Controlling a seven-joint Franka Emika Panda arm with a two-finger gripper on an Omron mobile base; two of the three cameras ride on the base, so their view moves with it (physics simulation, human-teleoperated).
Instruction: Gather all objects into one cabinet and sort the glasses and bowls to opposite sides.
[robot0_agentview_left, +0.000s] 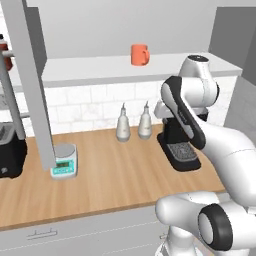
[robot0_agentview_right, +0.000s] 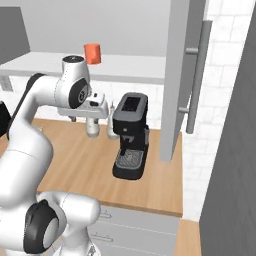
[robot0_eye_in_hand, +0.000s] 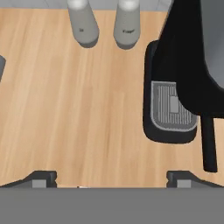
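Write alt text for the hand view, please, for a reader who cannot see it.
The open tool hangs empty over a wooden counter. A black coffee machine stands to the right, and two white bottles stand at the top edge.

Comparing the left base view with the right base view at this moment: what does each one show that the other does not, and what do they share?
Left base view alone: a small scale with a green display beside a grey door panel, and a dark appliance at the left edge.

Right base view alone: a door handle.

Both: the orange cup on the white shelf, two white spouted bottles, the black coffee machine, the wooden counter.
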